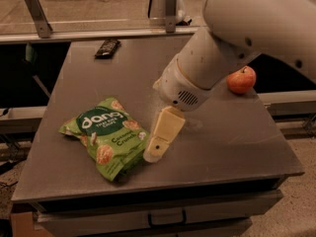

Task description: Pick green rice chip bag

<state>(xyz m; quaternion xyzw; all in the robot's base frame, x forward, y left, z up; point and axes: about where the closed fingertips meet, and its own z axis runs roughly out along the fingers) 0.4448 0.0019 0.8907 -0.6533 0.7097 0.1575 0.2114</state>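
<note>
One end effector hangs just beside the green chip bag on the bench; we cannot tell its opening.

The arm was a bulky, smooth white shell, rounded like a thick tube, with a few small dark recessed dots along its upper link. It narrowed into a white wrist housing that carried a thin yellowish seam ring and an oval patch of dark vent slots. At about seven o'clock from that housing sat the gripper, a blocky cream-yellow piece with a rounded tip and one small dark hole near its end.
</note>
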